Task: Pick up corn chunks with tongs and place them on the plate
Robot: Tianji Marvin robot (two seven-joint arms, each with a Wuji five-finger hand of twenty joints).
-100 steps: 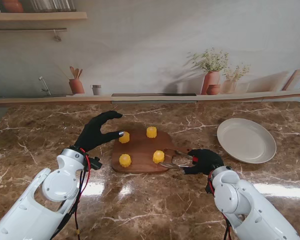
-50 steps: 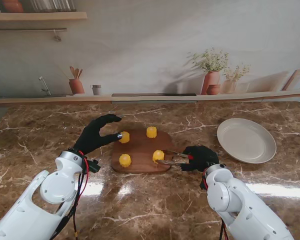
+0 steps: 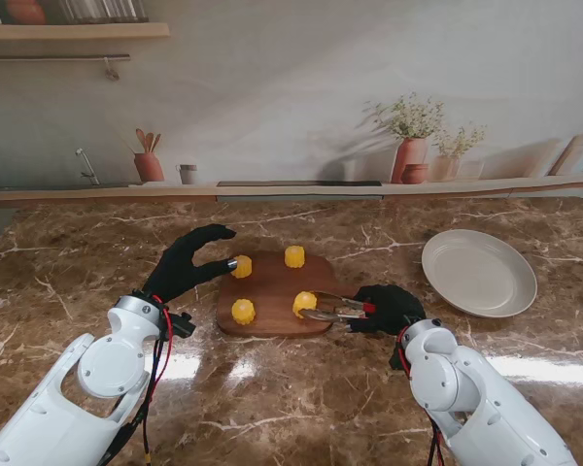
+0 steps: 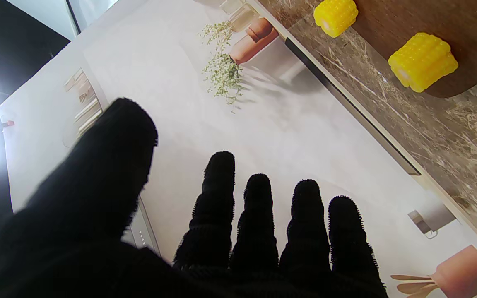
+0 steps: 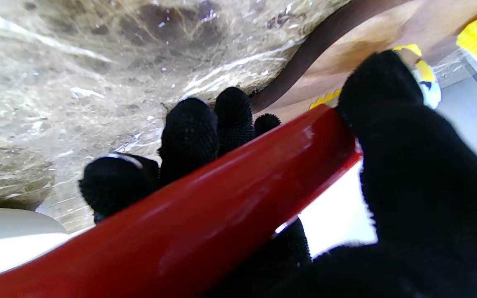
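**Sam:** Where are the tongs now?

**Me:** My right hand holds them. In the right wrist view my fingers wrap round the red handle, with the thumb pressing on it. The tongs lie almost flat. Their long way runs from my right hand over to my left, and the tips point left.

**Sam:** And the corn?

**Me:** Four corn chunks sit on the wooden board. The near right corn chunk is right at the tong tips, just to the left of my right hand. The tips look like they sit on each side of it. I cannot tell if they squeeze it yet.

**Sam:** Which way does that chunk lie?

**Me:** It is short and stubby. I think it stands on its flat end, but it is too small to be sure.

**Sam:** What about your left hand?

**Me:** It holds nothing. Its fingers are spread apart. It hovers by the far left corn chunk, at the board's left edge. It does not touch the chunk.

**Sam:** Where does the corn go?

**Me:** On the white plate. It sits on the surface to the right, a bit farther from me than my right hand. So my right hand is the nearer one. I think the next move is squeeze, lift, then swing right.
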